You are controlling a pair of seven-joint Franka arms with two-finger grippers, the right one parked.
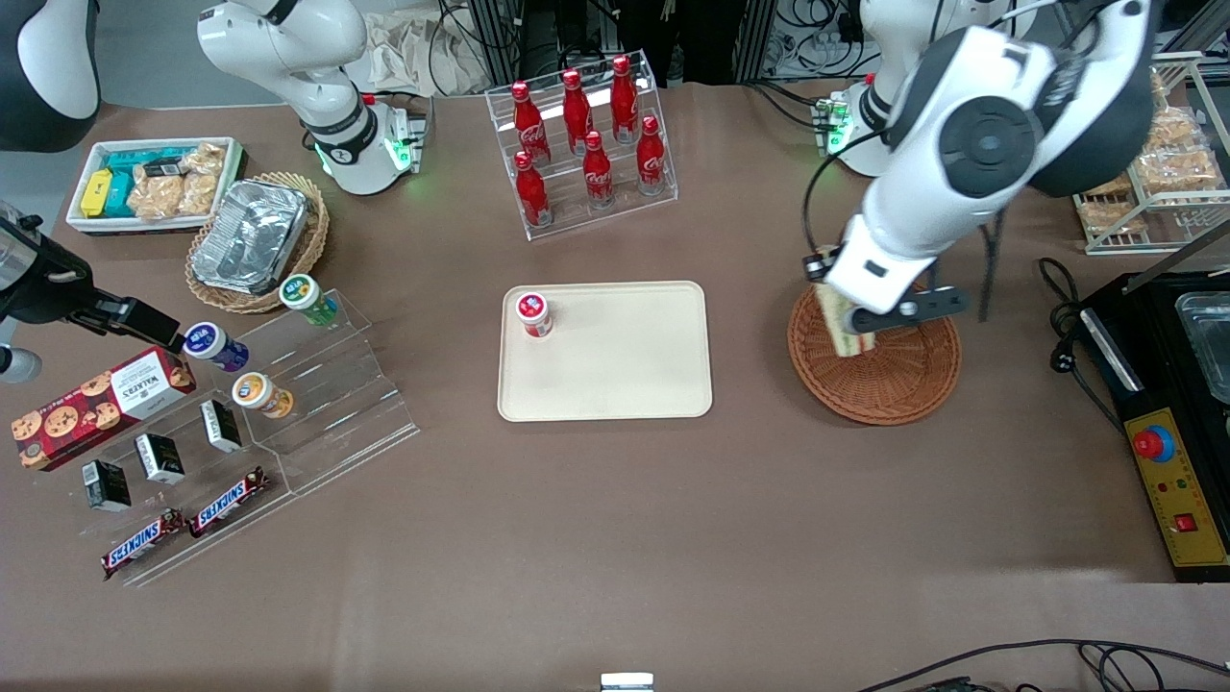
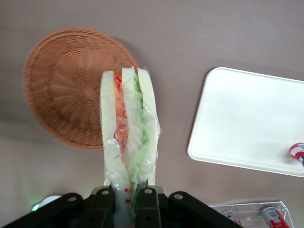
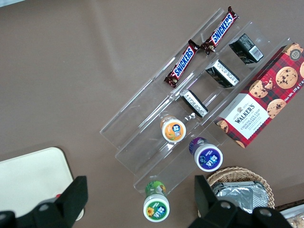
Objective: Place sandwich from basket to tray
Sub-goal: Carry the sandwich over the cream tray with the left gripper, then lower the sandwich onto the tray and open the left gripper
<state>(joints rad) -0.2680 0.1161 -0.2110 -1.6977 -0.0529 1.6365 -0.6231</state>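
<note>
Now, fingers (image 2: 105,202): closed on the sandwich's (image 2: 128,128) narrow end.
Gripper (image 2: 124,202): holds it lifted above the basket (image 1: 874,370).
Arm: bent over, wrist angled down.
Tray (image 1: 615,375): beside the basket.

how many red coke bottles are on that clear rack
6, on the clear stepped rack: three in the row nearer the front camera, three in the row above. None looks hidden. The gripper holds the sandwich above the basket.
</note>
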